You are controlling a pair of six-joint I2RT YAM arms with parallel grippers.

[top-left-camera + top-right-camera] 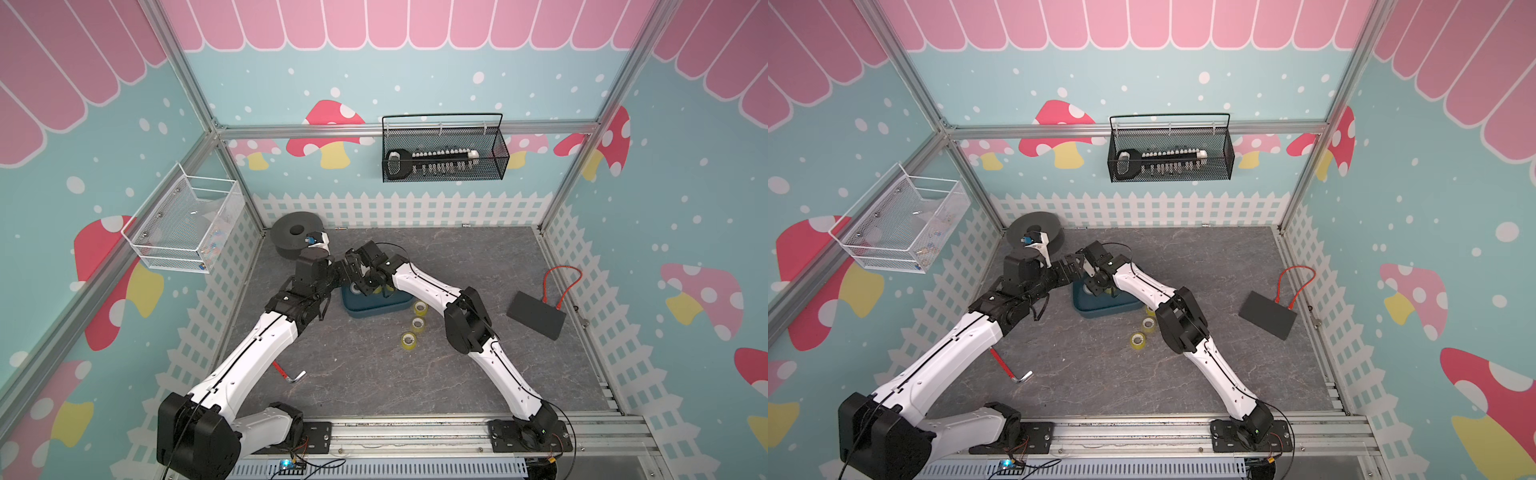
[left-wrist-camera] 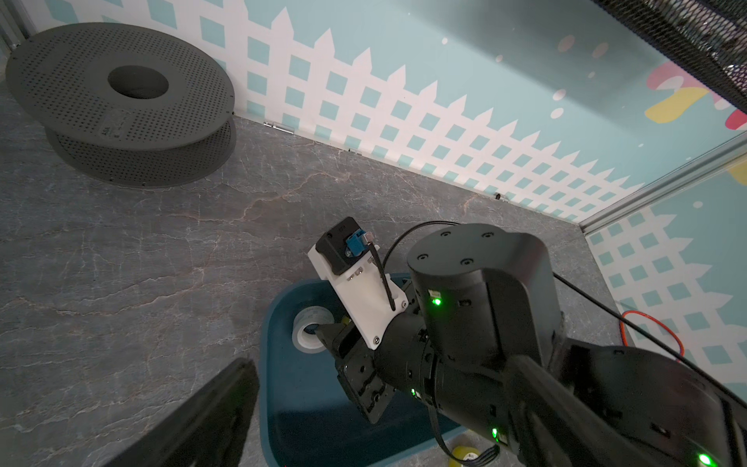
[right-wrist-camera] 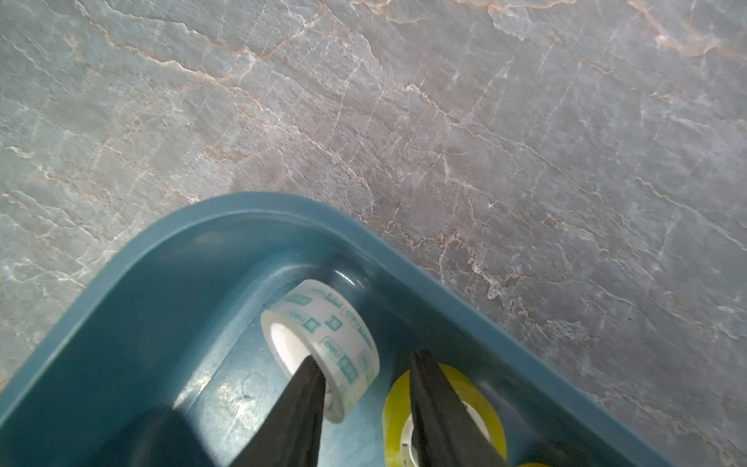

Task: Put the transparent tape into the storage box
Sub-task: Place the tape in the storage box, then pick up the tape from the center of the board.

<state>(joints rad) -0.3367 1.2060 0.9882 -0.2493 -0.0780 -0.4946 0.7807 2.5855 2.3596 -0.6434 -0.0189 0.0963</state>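
**Enclosure and backdrop of the work cell**

Three walls enclose the cell: a back wall and two side walls. All are pale teal with white dots and red-and-pink mushrooms. A pink scalloped band runs along the top and a white picket fence is printed along the base. Aluminium framing runs up the corners and across the back wall. A black wire basket hangs from the cross-bar; a white mesh basket is fixed to the left side wall. The floor is a grey slab with pale and rust-coloured veins. An aluminium rail borders the near edge. Light is even, shadows soft.
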